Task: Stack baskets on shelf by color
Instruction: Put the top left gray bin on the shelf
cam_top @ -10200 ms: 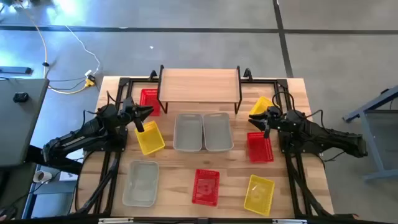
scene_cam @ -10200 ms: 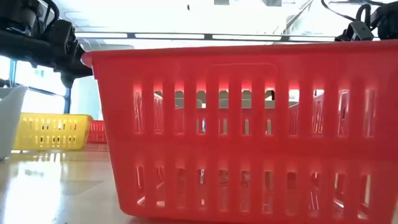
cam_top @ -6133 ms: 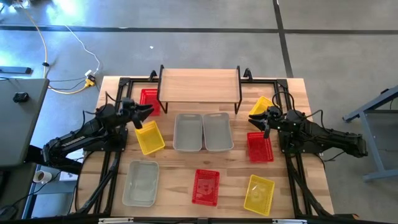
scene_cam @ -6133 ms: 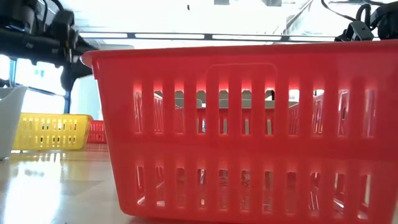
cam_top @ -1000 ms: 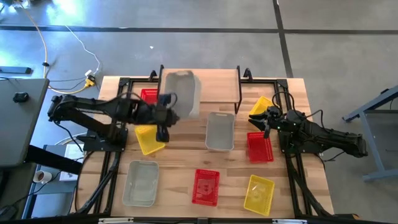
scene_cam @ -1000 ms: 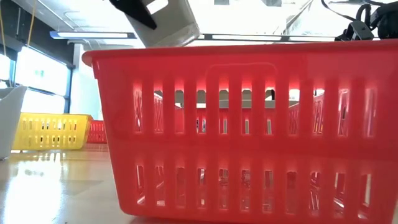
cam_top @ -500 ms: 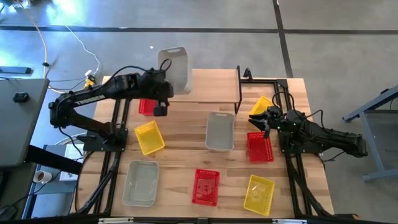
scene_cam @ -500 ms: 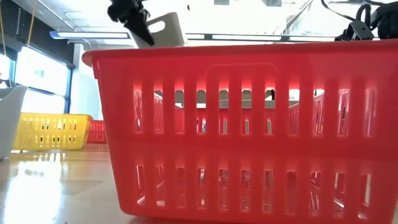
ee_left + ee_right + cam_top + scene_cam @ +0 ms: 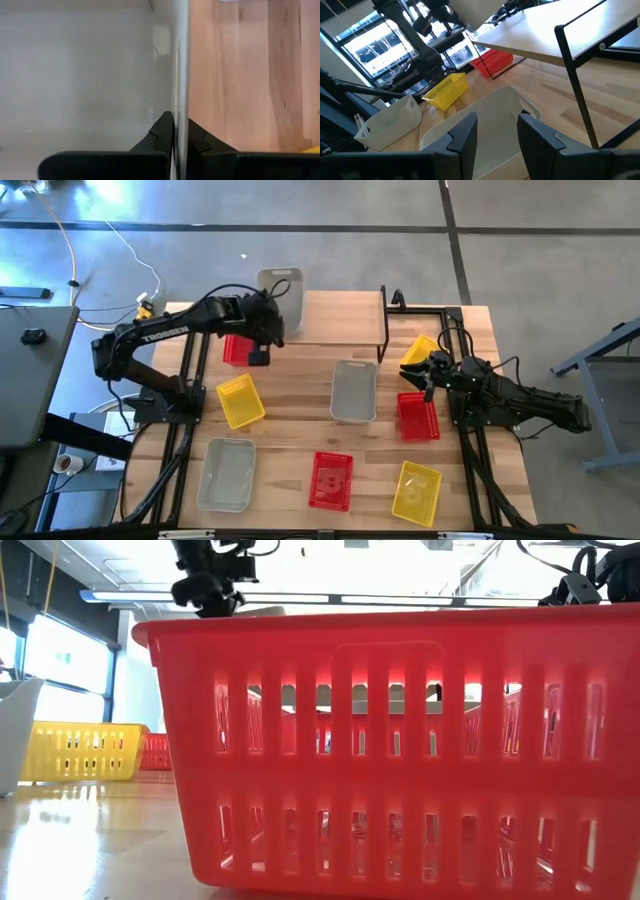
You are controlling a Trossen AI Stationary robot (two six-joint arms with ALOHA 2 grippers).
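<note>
My left gripper (image 9: 267,332) is shut on a pale grey basket (image 9: 281,298) and holds it over the left end of the shelf (image 9: 340,318). Whether its bottom touches the plank I cannot tell. On the table stand two more grey baskets (image 9: 352,390) (image 9: 226,473), red baskets (image 9: 418,418) (image 9: 331,479) (image 9: 236,348) and yellow ones (image 9: 240,400) (image 9: 420,350) (image 9: 416,490). My right gripper (image 9: 425,372) waits open at the table's right side, facing the middle grey basket (image 9: 485,127). My left gripper pinches the thin wall (image 9: 180,95) at the grey basket's near end, with one finger (image 9: 162,132) inside the basket and the other outside. The fingers slant down from the table's left and near side. The basket stays open side up.
A red basket (image 9: 400,740) fills the low view right in front of the camera. Black arm frames (image 9: 190,380) (image 9: 470,440) run along both sides of the table. Bare wood lies between the shelf and the middle grey basket.
My left gripper has carried the grey basket toward the table's far edge and a little left, from the shelf's near edge to over its left end. In the low view the basket has sunk behind the red basket's rim. My right arm has kept still.
</note>
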